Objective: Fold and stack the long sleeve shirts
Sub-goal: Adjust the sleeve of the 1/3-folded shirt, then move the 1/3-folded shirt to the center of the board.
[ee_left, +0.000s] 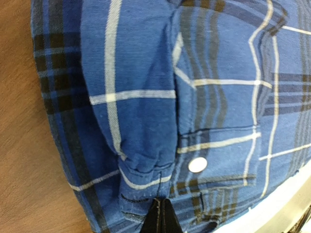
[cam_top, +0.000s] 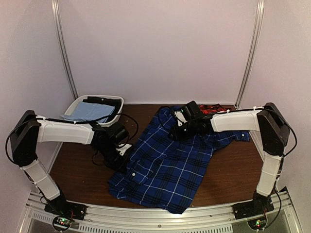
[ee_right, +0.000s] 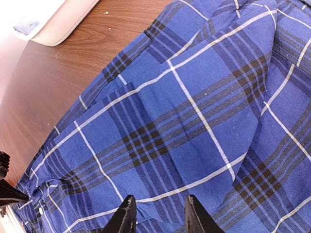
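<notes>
While our left claw [ee_left: 163,216] sits pressed together at nine o'clock on the blue plaid shirt [cam_top: 165,162], our right claw [ee_right: 161,216] hangs spread toward one o'clock.

Brown wood surface [cam_top: 228,170]. In the middle, a big blue shirt [cam_top: 165,165], spread out and rumpled, reaching the near edge. At the back right, a red shirt [cam_top: 211,108], mostly hidden. At the back left, a white bin [cam_top: 74,103].
</notes>
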